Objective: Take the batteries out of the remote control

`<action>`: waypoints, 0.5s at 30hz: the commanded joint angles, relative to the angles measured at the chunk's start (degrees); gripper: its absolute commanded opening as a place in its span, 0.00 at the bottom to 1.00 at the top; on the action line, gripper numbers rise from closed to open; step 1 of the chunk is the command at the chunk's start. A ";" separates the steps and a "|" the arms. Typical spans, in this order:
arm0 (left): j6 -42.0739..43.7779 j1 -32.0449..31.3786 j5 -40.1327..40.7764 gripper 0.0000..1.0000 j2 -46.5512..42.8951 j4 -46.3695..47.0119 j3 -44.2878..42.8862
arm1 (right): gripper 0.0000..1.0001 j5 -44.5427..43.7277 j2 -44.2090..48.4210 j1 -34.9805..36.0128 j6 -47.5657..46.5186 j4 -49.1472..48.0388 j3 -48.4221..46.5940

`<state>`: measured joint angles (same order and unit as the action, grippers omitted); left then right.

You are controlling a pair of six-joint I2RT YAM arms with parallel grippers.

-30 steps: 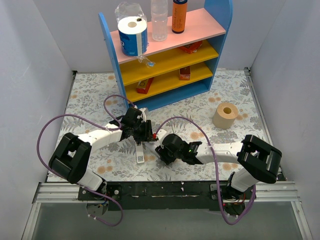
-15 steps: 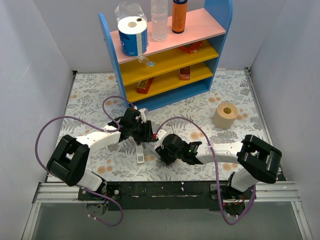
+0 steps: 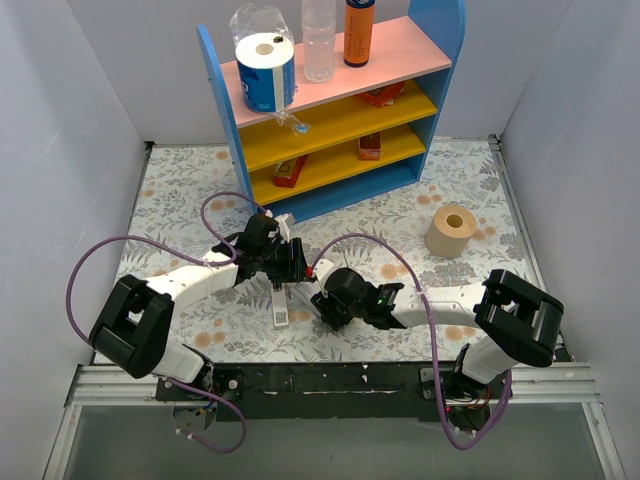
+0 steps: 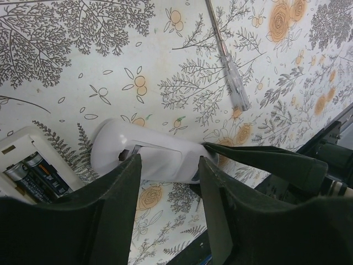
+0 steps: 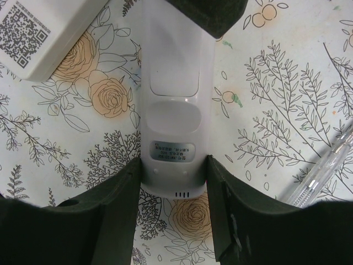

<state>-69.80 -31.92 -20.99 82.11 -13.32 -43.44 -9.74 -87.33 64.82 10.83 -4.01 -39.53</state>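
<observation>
- A floral-patterned desk [image 3: 180, 180] walled in by plain white panels, with a blue shelf [image 3: 222, 110] at the back; both arms meet near the front middle.
- The right end effector [image 5: 174, 165] is clamped on the bottom end of a long remote [image 5: 174, 110], which lies back-up on the desk, a finger against each side.
- The left end effector [image 4: 170, 160] has its jaws parted, tips set on or just over the far part of the same remote. I cannot tell if they press.
- The batteries [image 4: 27, 174] sit side by side in the uncovered bay of an open remote [image 4: 14, 146] just beside the long one, at the edge of the left wrist view.
- A small screwdriver [image 4: 234, 83] lies apart, further along the desk.
- Judgement: the long remote's back panel looks shut, so the step in hand seems to be bracing it to get the cover off.
- The next move calls for the right grip to hold firm while the left tips push the panel along the body without tipping the remote.
</observation>
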 commanded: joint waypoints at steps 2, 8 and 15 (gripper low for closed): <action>-2.36 -1.21 -7.22 0.45 -0.90 -0.92 -0.68 | 0.41 -1.78 -0.21 -0.74 0.24 -1.88 -0.46; -3.32 -1.21 -9.50 0.46 1.48 0.75 -3.49 | 0.40 -1.78 -0.56 -0.74 0.42 -2.05 -0.46; -4.64 -1.13 -10.47 0.47 4.20 1.19 -8.67 | 0.40 -1.78 -0.30 -0.74 0.68 -2.84 -0.11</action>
<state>-72.18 -31.83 -25.47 85.30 -11.90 -48.14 -9.85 -87.33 64.45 12.25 -4.03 -39.51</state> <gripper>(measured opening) 0.461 0.536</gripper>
